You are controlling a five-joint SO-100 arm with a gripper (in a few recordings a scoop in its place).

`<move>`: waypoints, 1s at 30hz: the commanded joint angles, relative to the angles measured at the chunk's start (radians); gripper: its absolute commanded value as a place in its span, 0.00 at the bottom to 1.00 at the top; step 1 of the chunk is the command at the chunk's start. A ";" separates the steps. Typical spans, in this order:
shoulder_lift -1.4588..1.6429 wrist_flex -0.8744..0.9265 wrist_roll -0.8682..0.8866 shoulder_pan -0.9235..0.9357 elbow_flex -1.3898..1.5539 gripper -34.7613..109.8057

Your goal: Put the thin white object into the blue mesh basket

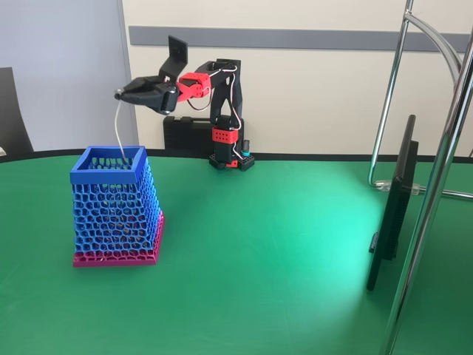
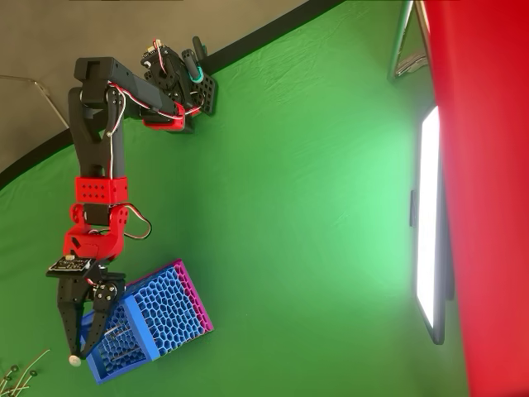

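My claw (image 1: 122,93) is pinching the top end of the thin white object (image 1: 118,126), fingers closed down narrow on it, and hanging above the blue mesh basket (image 1: 109,176). In the fixed view the stick is dangling nearly straight down from the fingertips, slightly curved, with its lower end sitting level with the basket's square rim, about over the opening; can't tell whether the tip is actually inside the rim yet. The basket is standing upright on the green desk (image 1: 259,251), pink base down, left of my arm's base as that view shows it. In the overhead view my claw (image 2: 76,351) is reaching over the outer corner of the basket (image 2: 157,310), and the gripped end of the stick (image 2: 74,360) is showing as a small pale dot right at the fingertips, just outside the rim edge from that angle. A few thin pale sticks (image 2: 21,368) are lying near the bottom left corner of the overhead view, apart from the basket.
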 commanded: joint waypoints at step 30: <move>0.249 -0.166 0.028 0.038 0.390 0.29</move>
